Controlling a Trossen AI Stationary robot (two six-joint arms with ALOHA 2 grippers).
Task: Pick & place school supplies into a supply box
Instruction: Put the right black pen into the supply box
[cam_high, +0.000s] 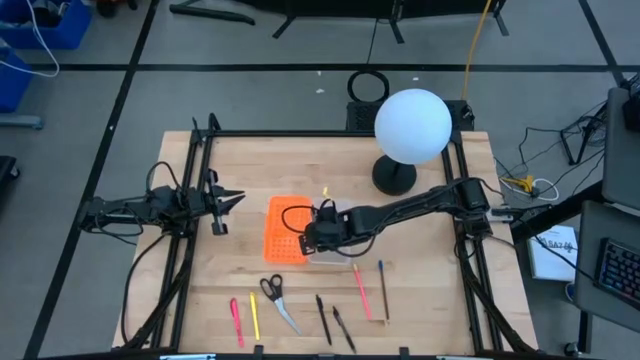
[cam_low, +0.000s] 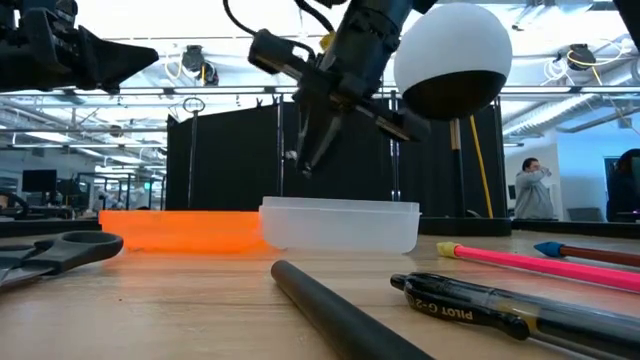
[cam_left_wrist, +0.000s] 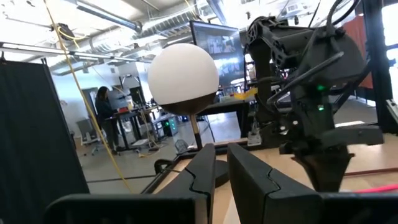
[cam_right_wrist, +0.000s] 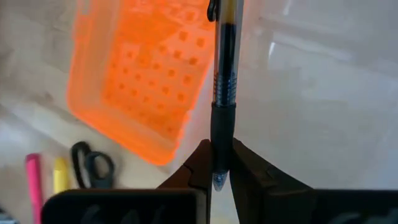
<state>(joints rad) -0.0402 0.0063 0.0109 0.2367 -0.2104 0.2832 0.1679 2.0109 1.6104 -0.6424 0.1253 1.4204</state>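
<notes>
My right gripper (cam_high: 318, 238) hangs over the supply box, shut on a pen (cam_right_wrist: 224, 81) with a black grip and a yellowish upper end. The box lies open on the table: an orange grid half (cam_high: 285, 230) joined to a translucent whitish tray (cam_low: 340, 222). The gripper (cam_low: 303, 165) is above the tray, close to the seam. Near the table's front edge lie a pink pen (cam_high: 236, 322), a yellow pen (cam_high: 254, 315), scissors (cam_high: 275, 297), two black pens (cam_high: 323, 320), a pink pencil (cam_high: 361, 292) and a reddish-brown pencil (cam_high: 384, 290). My left gripper (cam_high: 228, 200) waits raised at the left, slightly open. My right gripper pinches the pen between its two fingers at the black grip (cam_right_wrist: 221, 134), just above the writing tip. The fingers point down from above and cross the pen at a wide angle. The pen is lifted clear over the tray, steeply tilted with its tip down and its yellowish end (cam_low: 327, 40) up.
A white globe lamp (cam_high: 412, 125) stands on its dark base (cam_high: 394, 177) at the far right, right behind my right arm. The black frame rails (cam_high: 195, 200) run along both table sides. Bare wood lies between the box and the row of supplies.
</notes>
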